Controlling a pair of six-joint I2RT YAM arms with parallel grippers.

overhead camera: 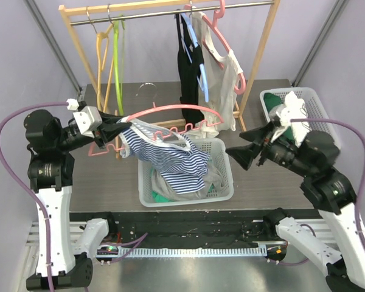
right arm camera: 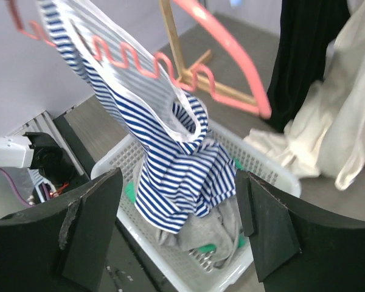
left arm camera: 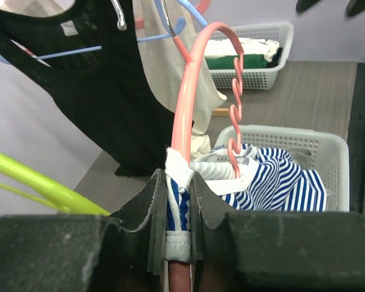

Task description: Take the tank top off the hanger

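Note:
A blue-and-white striped tank top (overhead camera: pixel 170 155) hangs from the left end of a pink hanger (overhead camera: pixel 170 109). Its lower part drapes into a white basket (overhead camera: pixel 225 182). My left gripper (overhead camera: pixel 118 125) is shut on that hanger end. In the left wrist view the hanger (left arm camera: pixel 185 103) and the top's white-edged strap (left arm camera: pixel 177 182) sit pinched between the pads of the left gripper (left arm camera: pixel 179 207). My right gripper (overhead camera: pixel 240 155) stands open to the right of the basket, holding nothing. In the right wrist view the tank top (right arm camera: pixel 170 164) hangs free between the wide fingers of the right gripper (right arm camera: pixel 179 225), below the hanger (right arm camera: pixel 225 45).
A wooden clothes rack (overhead camera: pixel 261 55) at the back carries a black top (overhead camera: pixel 188 79) and a cream top (overhead camera: pixel 222 73), plus orange and green hangers (overhead camera: pixel 109 61). A second white basket (overhead camera: pixel 310 100) with clothes sits at back right. Grey and green garments (right arm camera: pixel 231 225) lie in the near basket.

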